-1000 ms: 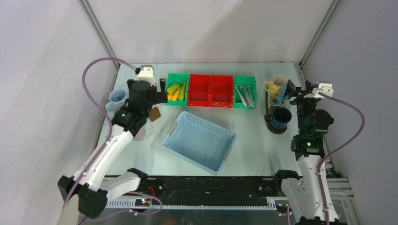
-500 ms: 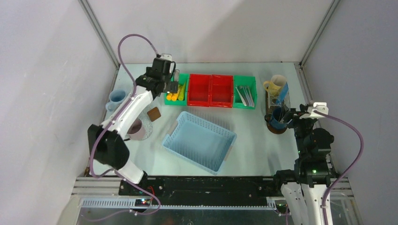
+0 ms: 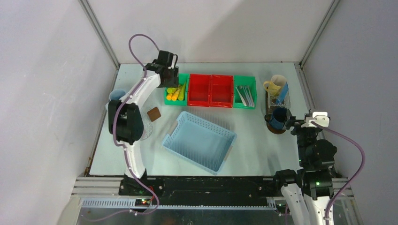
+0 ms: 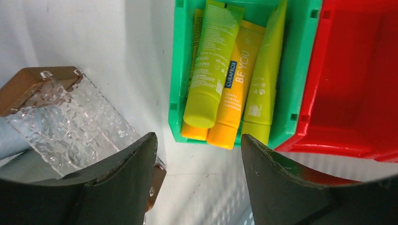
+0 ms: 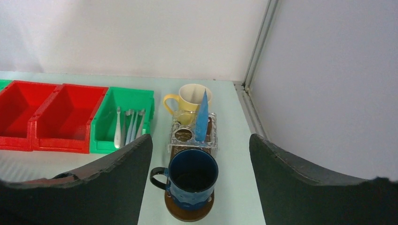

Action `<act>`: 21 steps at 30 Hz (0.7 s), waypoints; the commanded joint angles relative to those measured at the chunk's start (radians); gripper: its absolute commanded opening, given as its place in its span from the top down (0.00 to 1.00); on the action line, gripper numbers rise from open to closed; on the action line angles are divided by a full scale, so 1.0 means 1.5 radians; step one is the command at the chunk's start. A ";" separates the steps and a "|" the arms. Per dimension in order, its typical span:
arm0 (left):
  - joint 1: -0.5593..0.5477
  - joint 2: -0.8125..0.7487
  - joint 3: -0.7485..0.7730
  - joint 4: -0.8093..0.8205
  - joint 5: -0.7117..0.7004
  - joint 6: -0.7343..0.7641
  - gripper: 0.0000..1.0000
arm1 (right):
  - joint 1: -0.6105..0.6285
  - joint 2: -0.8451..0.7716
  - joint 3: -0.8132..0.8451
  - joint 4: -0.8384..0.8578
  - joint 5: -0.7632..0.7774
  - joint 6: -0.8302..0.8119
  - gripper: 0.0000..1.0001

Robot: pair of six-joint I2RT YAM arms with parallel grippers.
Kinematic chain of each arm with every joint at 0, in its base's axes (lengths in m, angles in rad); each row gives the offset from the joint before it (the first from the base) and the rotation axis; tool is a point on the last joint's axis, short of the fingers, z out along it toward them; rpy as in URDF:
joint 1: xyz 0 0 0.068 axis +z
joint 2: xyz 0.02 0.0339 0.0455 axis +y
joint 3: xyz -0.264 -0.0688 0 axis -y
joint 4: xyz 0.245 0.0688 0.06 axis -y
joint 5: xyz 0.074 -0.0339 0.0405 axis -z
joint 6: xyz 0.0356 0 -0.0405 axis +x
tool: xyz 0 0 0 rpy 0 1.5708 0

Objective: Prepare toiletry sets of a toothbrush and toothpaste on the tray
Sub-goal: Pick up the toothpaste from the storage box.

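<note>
Table, top view: pale surface point(image 3: 263, 154) between grey walls, with your two arm bases at the near edge.
Bins, top view: four in a far row. You have one green tube bin point(image 3: 170, 100), two red bins point(image 3: 198, 90), and one green toothbrush bin point(image 3: 251, 89).
Basket: one light blue basket point(image 3: 199, 140), mid-table and askew.
Mugs, top view: three. One pale blue mug point(image 3: 116, 97) is at far left, and one cream mug point(image 3: 276, 86) and one dark blue mug point(image 3: 278, 118) are on the right.
Tray: one dark brown tray point(image 3: 278, 130) lies along the right side, with the dark blue mug standing on its near end.
Left gripper, top view: your left gripper point(image 3: 172, 78) hangs over the tube bin.
Right gripper, top view: your right gripper point(image 3: 290, 123) sits just beside the dark blue mug.
Left wrist view: fingers spread with nothing between them. Below lie four tubes point(image 4: 211, 70): one lime, one yellow-green and two orange, one of these mostly hidden. One clear textured piece point(image 4: 65, 117) shows at left.
Right wrist view: fingers apart and holding nothing. Both right-hand mugs are ahead, and one blue tube point(image 5: 202, 117) stands upright by the cream mug. You cannot tell whether it is in the mug.
Toothbrushes: four or five pale toothbrushes point(image 5: 126, 126) lie in their bin, too fine for a sure count.
</note>
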 commanded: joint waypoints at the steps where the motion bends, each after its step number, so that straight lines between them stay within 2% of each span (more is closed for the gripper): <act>1: 0.014 0.042 0.050 -0.018 0.032 -0.028 0.29 | 0.012 -0.017 0.007 -0.020 0.039 -0.040 0.21; 14: 0.023 0.105 0.089 -0.018 0.056 -0.067 0.45 | 0.022 -0.022 -0.003 -0.026 0.079 -0.049 0.10; 21: 0.023 0.118 0.088 -0.020 0.073 -0.077 0.54 | 0.023 -0.024 -0.011 -0.018 0.091 -0.053 0.08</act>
